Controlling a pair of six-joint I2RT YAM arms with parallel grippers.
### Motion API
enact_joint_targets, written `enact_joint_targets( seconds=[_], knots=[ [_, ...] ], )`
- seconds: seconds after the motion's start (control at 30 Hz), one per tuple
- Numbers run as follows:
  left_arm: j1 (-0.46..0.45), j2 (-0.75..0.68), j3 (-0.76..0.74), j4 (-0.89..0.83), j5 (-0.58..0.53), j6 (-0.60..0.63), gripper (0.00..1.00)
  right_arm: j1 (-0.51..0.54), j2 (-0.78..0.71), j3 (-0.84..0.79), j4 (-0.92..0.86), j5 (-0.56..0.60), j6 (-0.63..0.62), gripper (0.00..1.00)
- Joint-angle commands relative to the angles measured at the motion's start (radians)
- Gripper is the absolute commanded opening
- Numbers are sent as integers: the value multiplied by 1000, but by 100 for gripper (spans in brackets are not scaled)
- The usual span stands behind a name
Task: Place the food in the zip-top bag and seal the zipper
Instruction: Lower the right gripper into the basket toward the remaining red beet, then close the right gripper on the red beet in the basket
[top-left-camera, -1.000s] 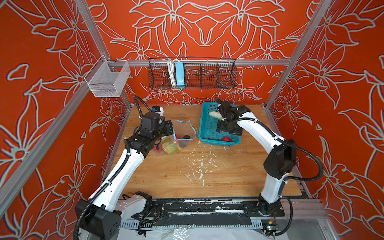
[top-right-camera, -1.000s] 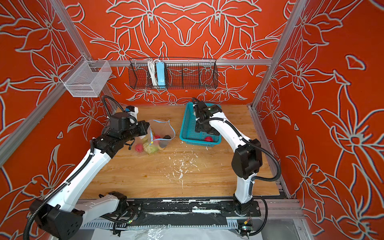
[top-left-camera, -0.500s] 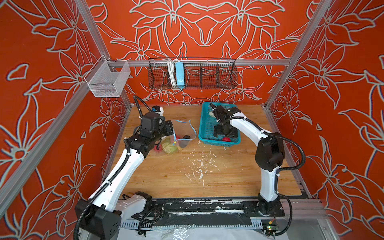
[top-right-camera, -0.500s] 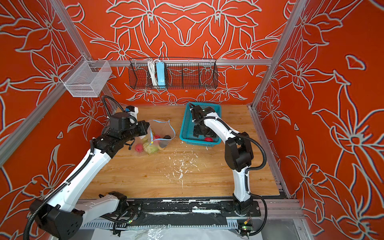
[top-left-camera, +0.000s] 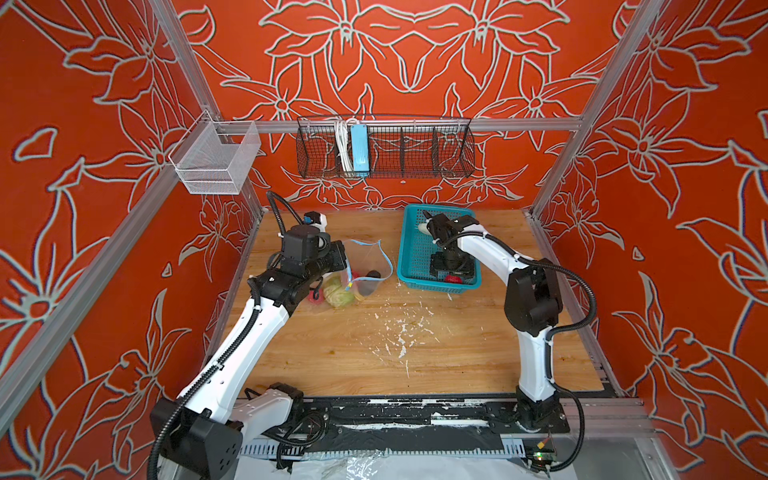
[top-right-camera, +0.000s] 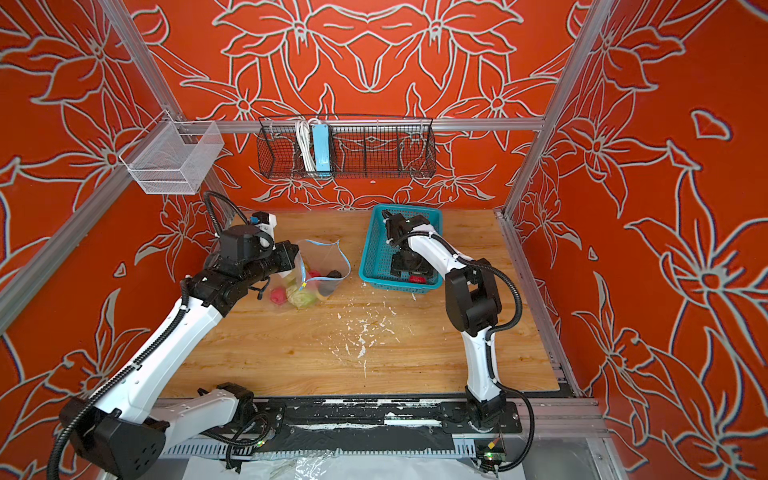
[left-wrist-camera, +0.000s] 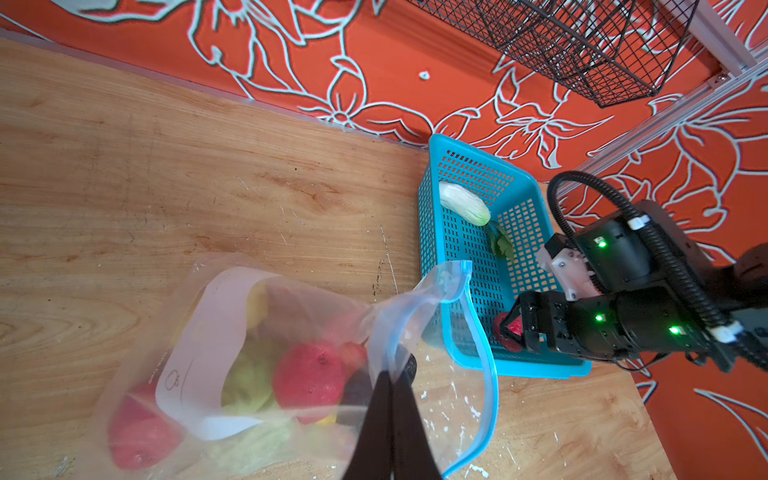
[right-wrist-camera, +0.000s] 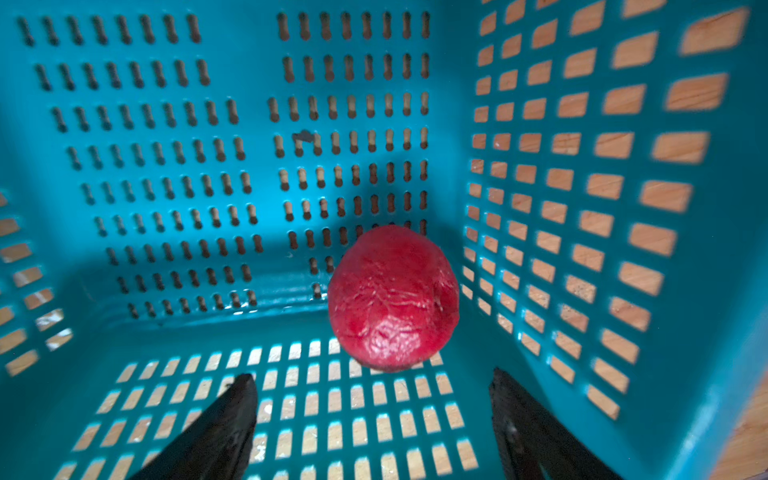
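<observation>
Here the red fruit (right-wrist-camera: 392, 297) lies on the floor of the teal basket (right-wrist-camera: 145, 145), close in a corner by two of its walls. It looks like hollow toy plastic, so probably light, hard and a bit slick. Being round, it may roll or squirt out of a pinch. The best hold is likely across its widest middle, though the near wall leaves little room for one finger.

The right gripper (right-wrist-camera: 372, 376) hangs just short of it with its jaws spread wide, holding nothing.

One white radish (left-wrist-camera: 463, 203) lies at the basket's far end, so two pieces remain there.

The zip-top bag (left-wrist-camera: 232, 291) lies on the counter (top-left-camera: 353, 353) beside the basket. It is thin, limp and crinkly, with its zipper (left-wrist-camera: 492, 374) gaping. The left gripper (left-wrist-camera: 392, 376) is pinched closed on the bag's mouth edge.

Inside the bag are one green cabbage, one dark piece, something yellow and at least two red fruits.
</observation>
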Motion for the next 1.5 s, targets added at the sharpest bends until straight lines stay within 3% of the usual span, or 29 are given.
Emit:
enact_joint_targets(
  seconds=[0.0,0.23,0.57,0.83,1.1,1.47],
  knots=[
    [6,-15,-6,20,-7,6,0,-8,24,22,-15,-8,-1,88],
    [6,-16,-5,17,-13,7,0,-12,50,13,-4,-3,3,85],
    [6,-20,-5,17,-20,9,0,-18,70,-4,19,-20,9,71],
    [6,-18,-6,17,-21,9,0,-22,77,-20,34,-30,14,67],
    [6,-18,-6,15,-28,12,0,-26,59,-34,44,-47,2,50],
    [6,-14,-10,16,-36,15,0,-25,-34,-73,73,-62,-12,48]
  ],
)
